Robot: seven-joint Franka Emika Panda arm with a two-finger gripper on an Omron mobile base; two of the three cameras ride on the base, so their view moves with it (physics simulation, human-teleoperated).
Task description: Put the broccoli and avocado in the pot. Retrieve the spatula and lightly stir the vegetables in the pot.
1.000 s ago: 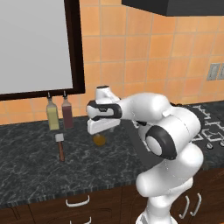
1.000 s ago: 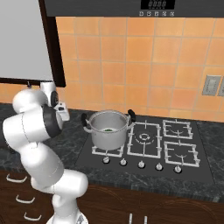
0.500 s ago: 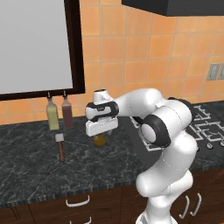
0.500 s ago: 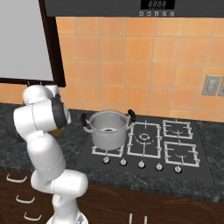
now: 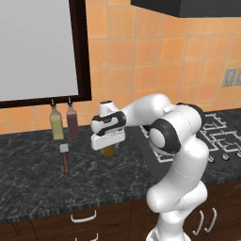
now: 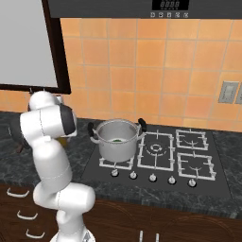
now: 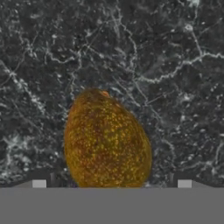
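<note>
The avocado (image 7: 107, 142), an orange-brown speckled lump, lies on the dark counter and sits between my two fingertips (image 7: 39, 183) in the hand view. My gripper (image 5: 108, 145) hangs straight above the avocado (image 5: 109, 151), jaws open wide on either side, touching nothing I can see. The spatula (image 5: 65, 158) lies flat on the counter to the left, pale head toward the wall. The steel pot (image 6: 116, 139) stands on the stove's front left burner with a bit of green broccoli (image 6: 116, 140) inside.
Two bottles (image 5: 64, 122) stand against the wall behind the spatula. The stove (image 6: 189, 158) with its grates and knobs lies right of the pot. A dark-framed window (image 5: 80, 52) sits above the counter.
The hand has come down and slightly left, from above the counter to right over the avocado. The jaws stayed open. Pot and spatula have not moved.
</note>
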